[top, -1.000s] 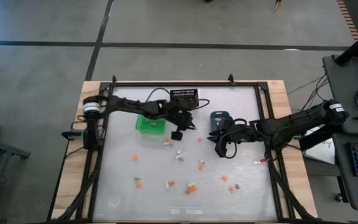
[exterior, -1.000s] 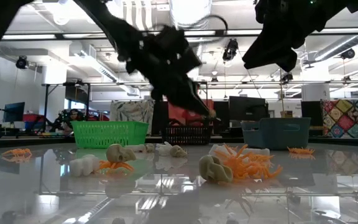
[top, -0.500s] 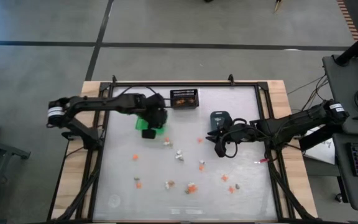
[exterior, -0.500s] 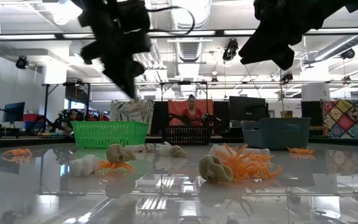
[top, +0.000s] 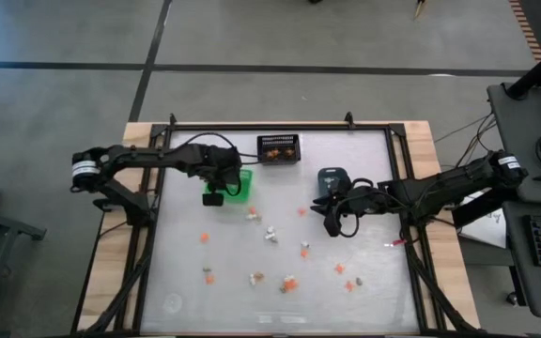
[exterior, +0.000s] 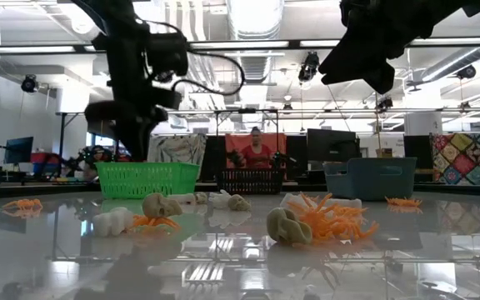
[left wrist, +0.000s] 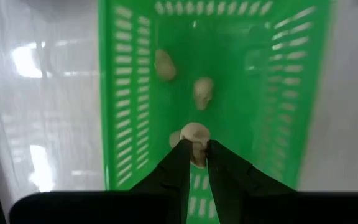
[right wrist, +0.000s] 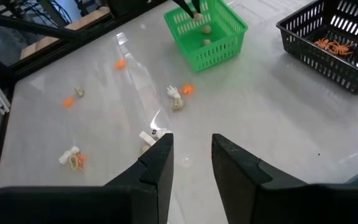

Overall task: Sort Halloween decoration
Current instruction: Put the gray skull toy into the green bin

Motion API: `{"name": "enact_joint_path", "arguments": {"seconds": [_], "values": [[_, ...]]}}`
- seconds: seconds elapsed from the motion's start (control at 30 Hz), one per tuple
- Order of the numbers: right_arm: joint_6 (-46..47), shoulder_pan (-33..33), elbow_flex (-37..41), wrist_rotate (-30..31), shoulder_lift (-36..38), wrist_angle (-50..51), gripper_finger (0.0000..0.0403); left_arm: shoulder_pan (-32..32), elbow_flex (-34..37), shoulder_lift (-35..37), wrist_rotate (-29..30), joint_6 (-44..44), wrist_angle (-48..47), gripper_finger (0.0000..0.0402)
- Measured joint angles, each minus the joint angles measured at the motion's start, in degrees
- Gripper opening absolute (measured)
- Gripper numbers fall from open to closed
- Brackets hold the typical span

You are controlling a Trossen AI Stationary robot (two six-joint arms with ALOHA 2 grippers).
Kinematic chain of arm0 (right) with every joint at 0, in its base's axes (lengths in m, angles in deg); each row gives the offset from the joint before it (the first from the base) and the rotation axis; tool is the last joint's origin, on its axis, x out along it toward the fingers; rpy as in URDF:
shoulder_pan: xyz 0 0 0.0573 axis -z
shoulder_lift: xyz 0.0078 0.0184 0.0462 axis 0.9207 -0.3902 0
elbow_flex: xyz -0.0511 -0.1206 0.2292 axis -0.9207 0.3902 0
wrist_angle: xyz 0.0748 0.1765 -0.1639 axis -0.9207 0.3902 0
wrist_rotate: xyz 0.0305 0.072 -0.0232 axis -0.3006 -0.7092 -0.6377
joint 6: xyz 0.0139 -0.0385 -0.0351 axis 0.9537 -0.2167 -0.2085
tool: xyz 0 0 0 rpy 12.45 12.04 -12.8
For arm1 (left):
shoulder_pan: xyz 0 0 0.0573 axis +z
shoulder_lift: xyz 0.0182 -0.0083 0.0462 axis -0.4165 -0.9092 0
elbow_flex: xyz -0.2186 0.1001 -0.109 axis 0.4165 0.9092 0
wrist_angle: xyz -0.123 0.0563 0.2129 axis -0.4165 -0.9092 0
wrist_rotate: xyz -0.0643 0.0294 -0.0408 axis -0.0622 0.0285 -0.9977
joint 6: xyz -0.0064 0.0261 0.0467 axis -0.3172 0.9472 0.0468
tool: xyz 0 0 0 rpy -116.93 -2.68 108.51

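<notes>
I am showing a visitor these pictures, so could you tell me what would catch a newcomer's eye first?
The left claw hangs over the green bin, pinching a tan skull above three more lying inside. Orange and pale trinkets dot the table's middle, and the right claw hovers open by the blue-grey bin.

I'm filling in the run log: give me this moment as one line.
left gripper: over green bin, shut on tan skull | right gripper: open, empty, waiting above table | bin: three skulls inside

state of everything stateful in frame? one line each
left gripper: over the green bin, shut on a tan skull
right gripper: open, empty, above the table
green bin: upright, tan skulls inside
black mesh bin: upright, orange spiders inside
blue-grey bin: upright, contents unseen
</notes>
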Motion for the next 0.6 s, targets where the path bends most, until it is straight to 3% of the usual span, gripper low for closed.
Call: {"name": "enact_joint_path", "arguments": {"seconds": [0.33,0.6], "values": [[0.85,0.0,0.0,0.0,0.0,0.0,0.01,1.6,-0.29,-6.37,0.22,0.09,0.35,0.0035],[0.9,0.0,0.0,0.0,0.0,0.0,0.01,1.6,-0.33,-6.72,0.3,-0.2,0.85,0.0039]]}}
